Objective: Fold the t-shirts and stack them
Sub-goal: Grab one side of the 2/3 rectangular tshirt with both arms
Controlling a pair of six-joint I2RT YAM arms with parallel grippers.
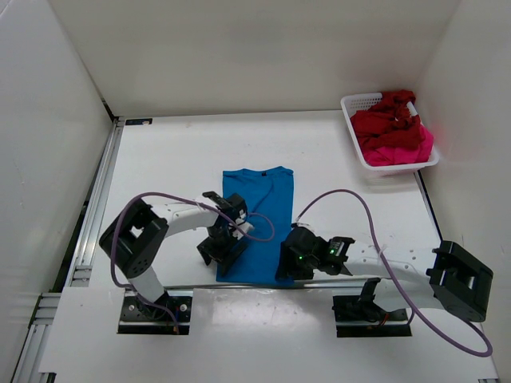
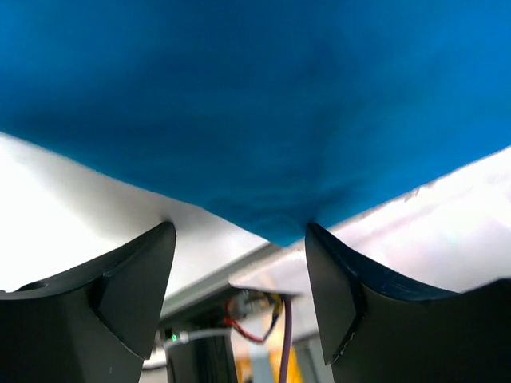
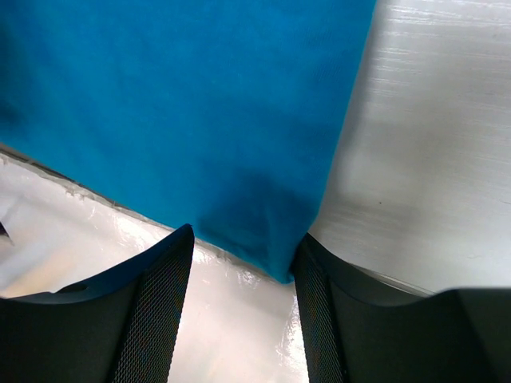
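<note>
Blue t-shirt [image 1: 259, 211] lies flat on the desk [image 1: 176, 159] as a long strip with no sleeves showing. Its collar is at the end away from the arm bases and its hem at the near end. The white mesh basket [image 1: 351, 132] stands well apart from it, beyond the collar end and off to the right. The dark red t-shirt [image 1: 383, 124] and the pink t-shirt [image 1: 407, 150] are heaped inside.

The left gripper [image 2: 238, 235] is at the hem's left corner and the right gripper [image 3: 242, 239] at its right corner. Each has its jaws apart with the corner of cloth between them, and nothing is clenched yet.

The step in hand looks like taking hold of the hem for the lengthwise fold. The next move likely calls for both grippers to close on their corners together. They would then lift and carry the hem evenly towards the collar, so the edges meet square.

No brand, label or writing can be read anywhere.
</note>
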